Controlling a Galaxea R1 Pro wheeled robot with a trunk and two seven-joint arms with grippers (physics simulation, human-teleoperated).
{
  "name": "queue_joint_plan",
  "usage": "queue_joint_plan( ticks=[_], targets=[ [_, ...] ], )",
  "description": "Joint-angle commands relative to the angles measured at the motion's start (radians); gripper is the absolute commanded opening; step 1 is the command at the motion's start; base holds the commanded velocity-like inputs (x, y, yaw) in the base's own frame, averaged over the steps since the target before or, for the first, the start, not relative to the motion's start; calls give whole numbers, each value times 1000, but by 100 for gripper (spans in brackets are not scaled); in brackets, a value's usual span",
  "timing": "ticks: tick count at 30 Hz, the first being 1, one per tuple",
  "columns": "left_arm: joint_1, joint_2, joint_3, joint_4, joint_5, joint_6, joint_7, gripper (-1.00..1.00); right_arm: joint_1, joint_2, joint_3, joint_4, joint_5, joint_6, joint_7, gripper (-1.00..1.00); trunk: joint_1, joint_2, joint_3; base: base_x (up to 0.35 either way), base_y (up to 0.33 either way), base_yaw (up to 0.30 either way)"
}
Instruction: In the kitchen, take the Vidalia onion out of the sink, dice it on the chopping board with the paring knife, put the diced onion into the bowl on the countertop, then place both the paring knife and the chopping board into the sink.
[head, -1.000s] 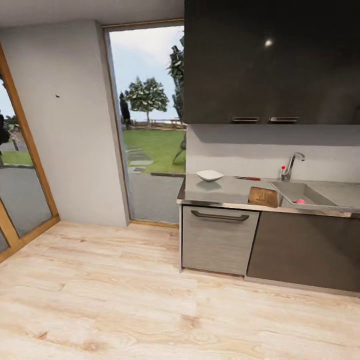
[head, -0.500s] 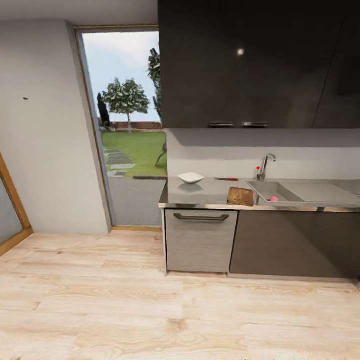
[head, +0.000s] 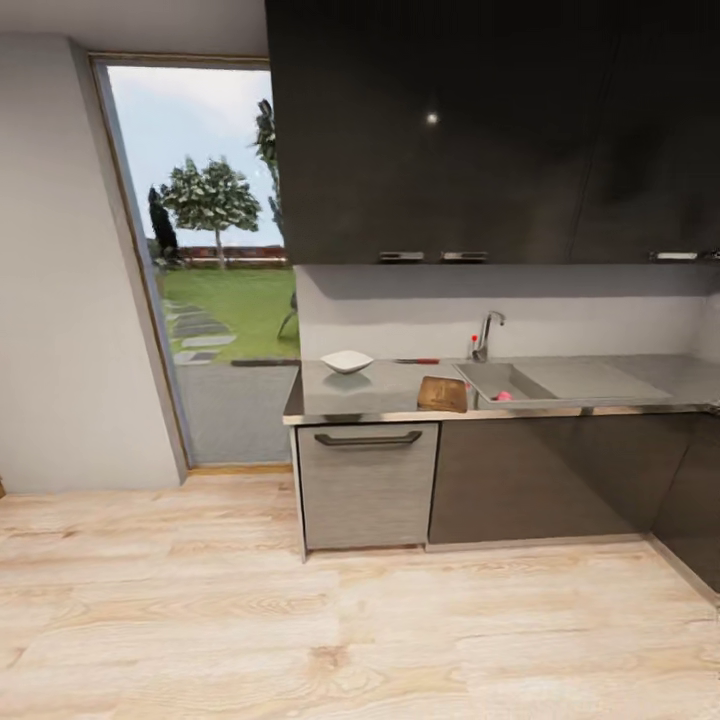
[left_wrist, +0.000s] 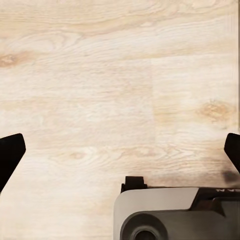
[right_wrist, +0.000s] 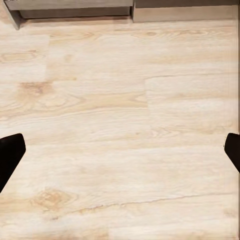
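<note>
Across the kitchen, the grey countertop (head: 385, 386) carries a white bowl (head: 347, 361) at its left end. To the right of it lies the red-handled paring knife (head: 417, 361). The brown chopping board (head: 443, 394) rests at the front edge, just left of the sink (head: 520, 381). In the basin's front corner sits the pinkish Vidalia onion (head: 503, 396), with the chrome tap (head: 487, 335) behind. My left gripper (left_wrist: 120, 152) and right gripper (right_wrist: 120, 150) are both open over bare wood floor, far from the counter, with nothing between the dark fingertips (left_wrist: 10, 155).
Pale wood floor (head: 350, 620) stretches between me and the grey base units (head: 367, 485). A tall glass door (head: 200, 260) stands left of the counter. Dark wall cabinets (head: 480, 130) hang above, and more base units (head: 690, 500) turn the corner at the right.
The whole head view has shifted: the counter now sits further left and a little smaller, with more of its right end showing. The camera moved; bowl, knife, board and onion kept their places.
</note>
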Motion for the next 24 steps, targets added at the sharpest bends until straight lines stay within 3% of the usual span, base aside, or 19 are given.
queue_joint_plan(
  ticks=[1,24],
  targets=[
    [0,0,1,-1,0,-2,0,100,0,0,0,-1,0,-2,-1,100,-4,6,2,0,0,-94],
    [0,0,1,-1,0,-2,0,100,0,0,0,-1,0,-2,-1,100,-92,167,75,0,0,-12]
  ],
)
